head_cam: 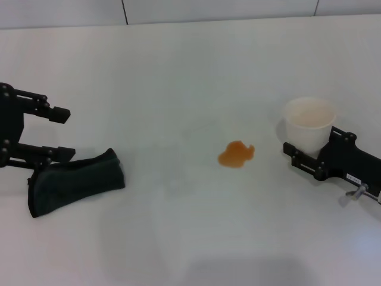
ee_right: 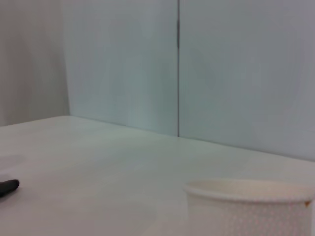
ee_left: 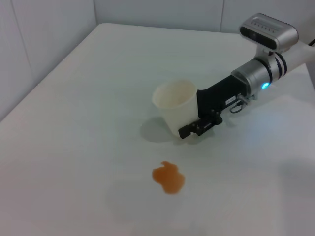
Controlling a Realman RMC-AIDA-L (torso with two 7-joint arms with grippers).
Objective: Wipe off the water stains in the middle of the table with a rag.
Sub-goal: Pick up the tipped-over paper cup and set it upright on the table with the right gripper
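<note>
The water stains (head_cam: 236,154) are a small orange blotch mid-table, also in the left wrist view (ee_left: 169,178). The dark green rag (head_cam: 74,182) lies folded on the white table (head_cam: 178,77) at the front left. My left gripper (head_cam: 64,134) is open and empty; its lower finger (head_cam: 41,155) hovers at the rag's upper edge. My right gripper (head_cam: 296,143) at the right is closed around a white paper cup (head_cam: 309,122) standing upright, right of the stain; its far finger is hidden behind the cup. The left wrist view shows that gripper (ee_left: 173,117) and the cup (ee_left: 173,104).
The table's far edge meets a pale wall (head_cam: 178,9). The right wrist view shows the cup's rim (ee_right: 251,189) close up and a dark tip (ee_right: 7,187) far off across the table (ee_right: 98,162).
</note>
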